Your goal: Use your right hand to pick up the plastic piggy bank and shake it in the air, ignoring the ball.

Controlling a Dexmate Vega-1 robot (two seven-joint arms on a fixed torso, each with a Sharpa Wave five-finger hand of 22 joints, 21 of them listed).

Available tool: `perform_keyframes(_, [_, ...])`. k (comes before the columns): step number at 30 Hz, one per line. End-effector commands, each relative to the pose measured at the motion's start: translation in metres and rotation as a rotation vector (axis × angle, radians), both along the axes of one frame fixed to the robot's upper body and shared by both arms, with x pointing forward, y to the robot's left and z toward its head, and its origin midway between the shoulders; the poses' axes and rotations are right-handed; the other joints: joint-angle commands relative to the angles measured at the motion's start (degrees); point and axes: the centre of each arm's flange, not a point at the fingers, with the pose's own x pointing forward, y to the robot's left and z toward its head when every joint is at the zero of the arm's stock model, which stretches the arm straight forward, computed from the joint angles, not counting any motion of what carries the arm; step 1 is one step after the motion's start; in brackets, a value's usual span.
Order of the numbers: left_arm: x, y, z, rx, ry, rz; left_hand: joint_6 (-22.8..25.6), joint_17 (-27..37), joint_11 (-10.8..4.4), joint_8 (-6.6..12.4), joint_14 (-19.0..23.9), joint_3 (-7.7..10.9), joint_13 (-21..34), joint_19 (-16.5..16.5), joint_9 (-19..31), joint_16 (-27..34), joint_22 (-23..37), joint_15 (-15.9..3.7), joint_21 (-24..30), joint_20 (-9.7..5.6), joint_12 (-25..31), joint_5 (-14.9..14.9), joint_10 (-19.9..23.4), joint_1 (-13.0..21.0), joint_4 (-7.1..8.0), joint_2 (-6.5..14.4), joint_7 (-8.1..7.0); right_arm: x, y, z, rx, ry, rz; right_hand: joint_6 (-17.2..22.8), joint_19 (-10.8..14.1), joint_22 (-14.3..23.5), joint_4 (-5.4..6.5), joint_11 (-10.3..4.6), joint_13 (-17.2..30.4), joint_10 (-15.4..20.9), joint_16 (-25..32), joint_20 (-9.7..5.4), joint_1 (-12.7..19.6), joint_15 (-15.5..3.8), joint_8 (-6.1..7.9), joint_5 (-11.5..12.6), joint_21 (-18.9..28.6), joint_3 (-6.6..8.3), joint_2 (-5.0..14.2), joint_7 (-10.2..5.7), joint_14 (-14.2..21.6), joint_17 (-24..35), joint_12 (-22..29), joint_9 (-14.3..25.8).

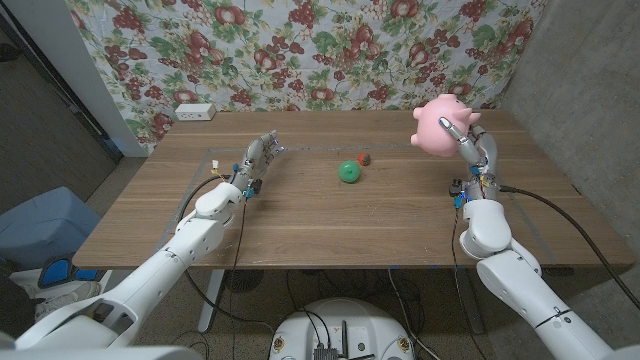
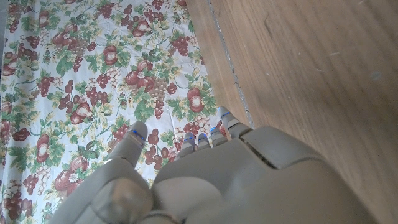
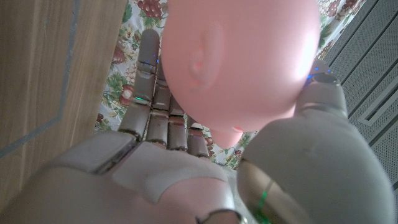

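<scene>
Wooden table (image 1: pixel 320 215) before floral backdrop (image 1: pixel 300 45)

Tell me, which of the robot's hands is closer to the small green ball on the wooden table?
Left. The left hand is held above the table, to the left of the small green ball; the right hand is raised, holding the pink plastic piggy bank.

White arms (image 1: pixel 200 225), grey hands (image 1: pixel 257 160), seemingly black cables (image 1: pixel 575 215).

A fruit-patterned cloth (image 1: pixel 300 45) hangs behind the wooden tabletop (image 1: pixel 330 215); a white power strip (image 1: pixel 194 112) lies at its far-left corner.
</scene>
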Motion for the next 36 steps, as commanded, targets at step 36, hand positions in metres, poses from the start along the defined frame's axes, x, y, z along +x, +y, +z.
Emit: perform_keyframes(36, [0.004,0.002,0.002,0.000,0.004,-0.003,0.2,0.1,0.16,-0.03,-0.3,-0.35,0.2,0.7,0.2,-0.1,0.3,-0.09,-0.7,-0.07,-0.1,-0.2,-0.3,0.7,-0.87,3.7,0.18,0.016,0.019,0.031,-0.591,0.301,0.130,27.2,-7.2,-0.1,0.61,-18.45,16.7,19.8,11.4,-5.20,8.2,-25.49,0.26,10.6,1.4,16.58,15.32,-5.68,18.5,36.4,5.7,12.7])
